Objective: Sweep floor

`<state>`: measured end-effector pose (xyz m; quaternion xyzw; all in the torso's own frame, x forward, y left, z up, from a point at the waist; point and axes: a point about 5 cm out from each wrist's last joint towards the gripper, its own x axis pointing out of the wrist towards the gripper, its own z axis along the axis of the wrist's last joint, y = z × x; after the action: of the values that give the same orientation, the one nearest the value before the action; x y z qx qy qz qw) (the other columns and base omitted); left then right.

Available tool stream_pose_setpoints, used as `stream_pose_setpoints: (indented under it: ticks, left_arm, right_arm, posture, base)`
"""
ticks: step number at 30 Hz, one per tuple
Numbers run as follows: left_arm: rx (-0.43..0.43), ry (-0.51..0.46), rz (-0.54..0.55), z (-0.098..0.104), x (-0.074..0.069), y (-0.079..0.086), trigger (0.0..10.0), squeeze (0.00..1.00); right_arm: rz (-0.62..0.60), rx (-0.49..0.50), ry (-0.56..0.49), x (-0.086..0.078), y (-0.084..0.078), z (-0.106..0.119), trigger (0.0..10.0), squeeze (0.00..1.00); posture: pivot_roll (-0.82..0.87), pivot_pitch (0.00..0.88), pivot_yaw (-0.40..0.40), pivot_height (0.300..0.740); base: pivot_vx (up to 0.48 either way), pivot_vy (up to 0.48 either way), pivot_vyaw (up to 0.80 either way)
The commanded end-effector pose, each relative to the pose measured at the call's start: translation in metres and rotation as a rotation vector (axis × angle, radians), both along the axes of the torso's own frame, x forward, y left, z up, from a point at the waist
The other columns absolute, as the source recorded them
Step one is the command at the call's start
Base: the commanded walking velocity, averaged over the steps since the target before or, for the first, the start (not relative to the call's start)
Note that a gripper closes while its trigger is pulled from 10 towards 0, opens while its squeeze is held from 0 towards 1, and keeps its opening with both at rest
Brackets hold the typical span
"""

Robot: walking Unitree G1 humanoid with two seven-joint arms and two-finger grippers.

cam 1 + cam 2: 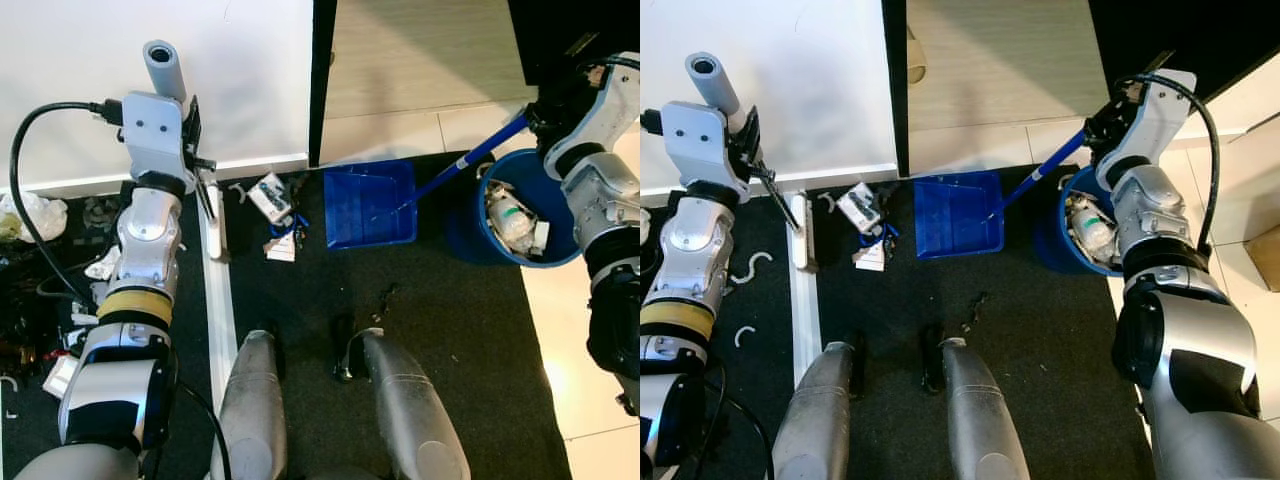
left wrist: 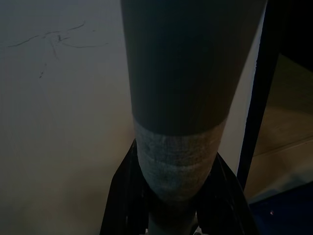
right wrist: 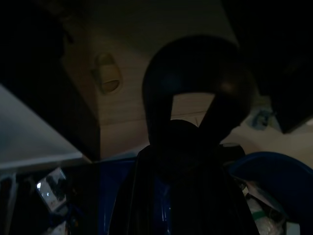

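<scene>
Both arms are reaching forward over the dark carpet (image 1: 430,350), each holding a tool. The left gripper (image 1: 196,140) is raised in front of the white wall (image 1: 230,70), its black fingers (image 2: 122,196) clamping a grey broom handle (image 1: 165,68) whose top is sticking up past the wrist. The broom's white head (image 1: 214,225) is resting on the carpet below, just beside a small heap of litter (image 1: 275,215) made up of a white packet and bits of blue and white scrap.

The right gripper (image 1: 1110,118) is bent in at the wrist, up near the dark cabinet (image 1: 1180,35), and is gripping the end of a blue handle (image 1: 1045,170). That handle is slanting down to a blue dustpan (image 1: 370,205), which is lying flat on the carpet between the litter and a round blue bin (image 1: 530,215). The dustpan is looking bare apart from a few pale specks. The bin is sitting at the carpet's edge under the right forearm and is holding crumpled white waste, including what looks like a plastic bottle. Some dark crumbs (image 1: 385,297) are lying on the carpet ahead of the robot's feet.
</scene>
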<state>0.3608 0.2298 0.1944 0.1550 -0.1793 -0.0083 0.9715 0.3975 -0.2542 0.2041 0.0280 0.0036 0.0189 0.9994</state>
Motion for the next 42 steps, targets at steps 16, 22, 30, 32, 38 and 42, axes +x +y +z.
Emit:
stream_pose_setpoints:
  ticks: [16,22,30,32,38,42]
  left_arm:
    - [0.041,0.021,0.0,-0.003,0.003,0.003,10.0,0.0]
    - [0.035,0.058,0.0,-0.007,0.007,-0.004,10.0,0.0]
    - [0.004,0.067,-0.015,-0.006,0.015,-0.022,10.0,0.0]
    - [-0.003,0.07,-0.015,-0.006,0.016,-0.024,10.0,0.0]
    - [-0.035,0.09,0.018,-0.01,0.018,-0.031,10.0,0.0]
    - [-0.062,0.097,0.053,-0.015,0.022,-0.052,10.0,0.0]
  right_arm:
    - [0.119,-0.133,0.201,-0.004,0.017,-0.033,10.0,0.0]
    - [0.169,-0.269,0.222,-0.005,0.036,-0.049,10.0,0.0]
    - [0.15,-0.281,0.19,-0.01,0.068,-0.073,10.0,0.0]
    - [0.121,-0.272,0.19,-0.011,0.066,-0.076,10.0,0.0]
    - [0.063,-0.261,0.186,-0.016,0.063,-0.084,10.0,0.0]
    - [0.049,-0.248,0.193,-0.019,0.062,-0.09,10.0,0.0]
  posture:
    - [0.12,0.445,-0.08,0.74]
    - [0.11,0.438,-0.079,0.74]
    - [0.12,0.434,-0.079,0.74]
    - [0.12,0.433,-0.078,0.74]
    - [0.12,0.43,-0.075,0.74]
    - [0.11,0.43,-0.074,0.74]
  base:
    - [0.0,0.0,0.0]
    - [0.0,0.0,0.0]
    - [0.0,0.0,0.0]
    - [0.0,0.0,0.0]
    - [0.0,0.0,0.0]
    - [0.0,0.0,0.0]
